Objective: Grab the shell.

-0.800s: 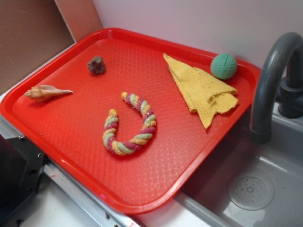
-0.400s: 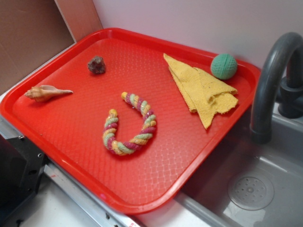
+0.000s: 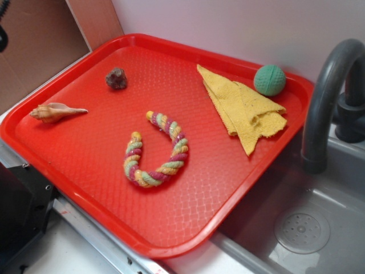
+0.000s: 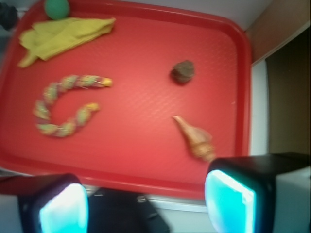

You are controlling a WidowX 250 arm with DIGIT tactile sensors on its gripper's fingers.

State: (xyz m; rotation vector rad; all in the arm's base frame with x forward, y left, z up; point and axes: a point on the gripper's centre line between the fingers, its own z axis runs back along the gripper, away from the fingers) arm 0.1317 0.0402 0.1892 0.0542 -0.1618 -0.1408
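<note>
The shell (image 3: 54,111) is pale tan and cream and lies flat near the left rim of the red tray (image 3: 85,165), its thin point aimed at the tray's middle. In the wrist view the shell (image 4: 197,140) sits just beyond my right fingertip, near the tray's right rim. My gripper (image 4: 146,206) is open, hanging above the tray's near edge with nothing between its fingers (image 4: 228,204). In the exterior view only a dark sliver of the arm (image 3: 3,25) shows at the top left corner.
On the tray lie a dark brown rock (image 3: 116,78), a curled striped rope toy (image 3: 149,178), a yellow cloth (image 3: 245,108) and a green ball (image 3: 269,80). A grey faucet (image 3: 325,97) and sink (image 3: 319,228) stand at the right.
A dark bit of the arm has come into the exterior view's top left corner. Nothing on the tray has moved.
</note>
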